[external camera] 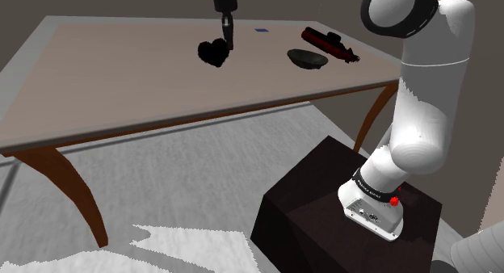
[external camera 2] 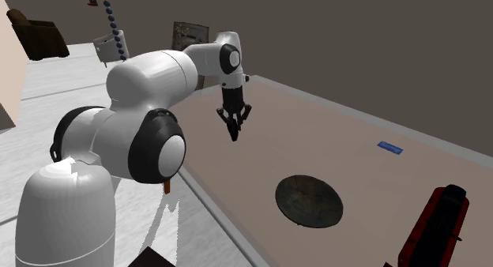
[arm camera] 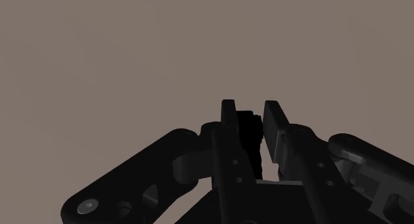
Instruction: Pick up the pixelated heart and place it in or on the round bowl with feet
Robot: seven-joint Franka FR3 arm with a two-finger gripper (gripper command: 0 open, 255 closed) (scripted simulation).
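Heart, black and blocky, is near the far edge of the table, about midway along it, at the tip of the pincer.

The table is a wide, pale brown slab. From the heart to the shoulder view's left end and forward to the near edge it is bare. The strip between heart and bowl is bare too. The white arm rises from the dark stand by the table's right end, and its wrist is cut off by the shoulder view's top edge.

The dark, shallow bowl sits well apart from the heart, toward the right end; its underside is hidden. Behind it, by the far edge, lies a long red-and-black thing, cut off by the frame in the second exterior view. A small blue chip lies at the far edge.

In the wrist view the pincer pinches the heart edge-on, with narrowly set fingers. In the second exterior view black heart and black pincer blur together. I cannot tell whether the heart touches the table.
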